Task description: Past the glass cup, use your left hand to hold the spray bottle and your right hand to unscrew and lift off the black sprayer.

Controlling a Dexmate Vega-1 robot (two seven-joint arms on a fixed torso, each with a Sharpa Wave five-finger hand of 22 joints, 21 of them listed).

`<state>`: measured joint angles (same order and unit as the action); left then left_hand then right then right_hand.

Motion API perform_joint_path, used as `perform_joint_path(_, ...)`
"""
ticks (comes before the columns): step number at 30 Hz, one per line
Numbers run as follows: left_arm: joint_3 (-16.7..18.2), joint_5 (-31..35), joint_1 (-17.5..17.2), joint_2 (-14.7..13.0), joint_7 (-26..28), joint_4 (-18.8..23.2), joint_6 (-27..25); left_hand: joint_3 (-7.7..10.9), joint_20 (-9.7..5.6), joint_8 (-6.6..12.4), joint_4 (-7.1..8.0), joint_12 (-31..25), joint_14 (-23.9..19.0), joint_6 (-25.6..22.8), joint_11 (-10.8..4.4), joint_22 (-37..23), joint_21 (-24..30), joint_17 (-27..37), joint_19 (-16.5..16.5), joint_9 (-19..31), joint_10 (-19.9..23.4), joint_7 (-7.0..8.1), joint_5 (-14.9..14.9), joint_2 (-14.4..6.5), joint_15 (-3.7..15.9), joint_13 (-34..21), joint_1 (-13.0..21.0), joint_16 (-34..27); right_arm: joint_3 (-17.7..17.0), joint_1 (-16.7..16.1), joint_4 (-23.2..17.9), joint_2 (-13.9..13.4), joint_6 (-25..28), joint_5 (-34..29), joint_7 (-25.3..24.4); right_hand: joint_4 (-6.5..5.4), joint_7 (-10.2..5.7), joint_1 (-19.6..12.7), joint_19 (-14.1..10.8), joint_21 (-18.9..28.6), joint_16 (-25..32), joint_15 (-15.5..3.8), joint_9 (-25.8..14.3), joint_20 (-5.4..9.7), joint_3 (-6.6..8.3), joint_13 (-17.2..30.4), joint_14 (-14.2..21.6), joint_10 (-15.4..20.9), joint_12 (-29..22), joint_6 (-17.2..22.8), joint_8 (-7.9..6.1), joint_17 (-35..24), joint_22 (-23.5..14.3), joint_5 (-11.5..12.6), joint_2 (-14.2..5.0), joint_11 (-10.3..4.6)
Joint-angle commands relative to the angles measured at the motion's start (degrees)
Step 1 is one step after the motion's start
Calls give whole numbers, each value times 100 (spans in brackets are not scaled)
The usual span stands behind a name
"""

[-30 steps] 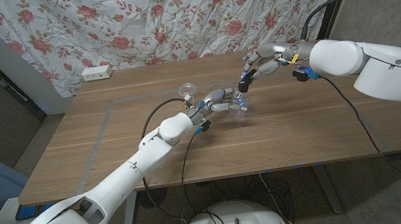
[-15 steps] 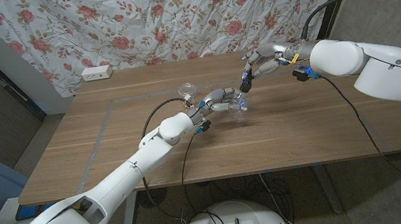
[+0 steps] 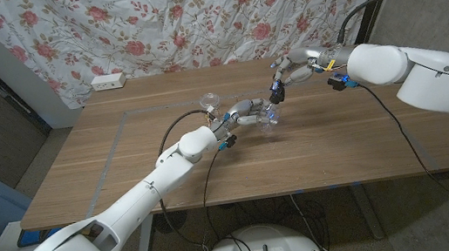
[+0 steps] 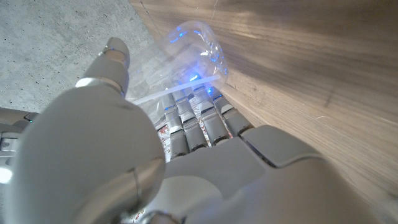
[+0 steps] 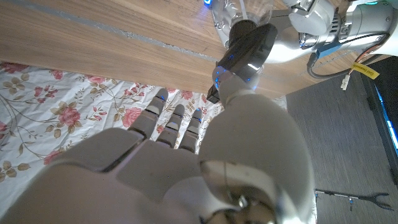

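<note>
The left robot hand [image 3: 245, 114] grips the clear spray bottle [image 3: 268, 117] on the desk [image 3: 123, 157], past the glass cup [image 3: 212, 103]. The right robot hand [image 3: 287, 73] pinches the black sprayer [image 3: 274, 89], still on the bottle's neck; unscrewing appears incomplete.

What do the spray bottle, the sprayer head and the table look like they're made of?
Spray bottle: clear, thin plastic by the look; the table shows through it and blue light glows inside. Black sprayer, held by the right hand: black plastic, probably, with a slight sheen. Table: light wood or wood laminate, matte, with visible grain. The left hand holds the bottle.
</note>
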<state>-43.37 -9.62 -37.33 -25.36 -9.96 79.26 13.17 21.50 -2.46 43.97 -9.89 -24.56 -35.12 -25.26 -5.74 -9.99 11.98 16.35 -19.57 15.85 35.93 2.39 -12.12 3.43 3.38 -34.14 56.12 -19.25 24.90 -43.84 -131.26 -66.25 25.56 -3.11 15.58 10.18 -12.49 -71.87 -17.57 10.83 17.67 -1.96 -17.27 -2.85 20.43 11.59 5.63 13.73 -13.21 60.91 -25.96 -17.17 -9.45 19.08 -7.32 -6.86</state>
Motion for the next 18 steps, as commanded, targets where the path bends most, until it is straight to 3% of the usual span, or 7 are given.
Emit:
perform_joint_path(1, -4, 7, 31, 18, -11, -51, 39, 52, -215, 524, 12, -37, -26, -118, -232, -24, -17, 28, -50, 16, 308, 90, -7, -912, 763, -24, 77, 26, -20, 14, 5, 13, -30, 10, -5, 22, -12, -93, 26, -15, 25, -94, 13, -12, 45, 8, 6, 45, -19, 79, -47, -30, -20, 33, 42, -2)
perform_joint_path(8, -1, -10, 36, 32, -19, -90, 54, 54, -216, 535, 8, -30, -32, -119, -228, -24, -18, 32, -49, 12, 310, 81, -7, -918, 761, -31, 81, 26, -51, 43, 46, 33, -92, 78, 19, 40, -18, -153, 72, -26, 20, -59, 44, -37, 40, 8, -31, 18, 2, 40, -14, -40, -21, 44, 83, -7)
perform_joint_path(18, 7, -14, 54, 31, -23, -128, 51, 59, -213, 547, 5, -20, -40, -116, -226, -24, -18, 34, -50, 7, 311, 78, -7, -923, 766, -39, 85, 29, -107, 134, 130, 26, -105, 256, 137, 6, -20, -261, 220, -39, -79, 86, 146, -30, 15, 9, -363, -261, 128, -129, 114, -82, -24, 77, 125, 10)
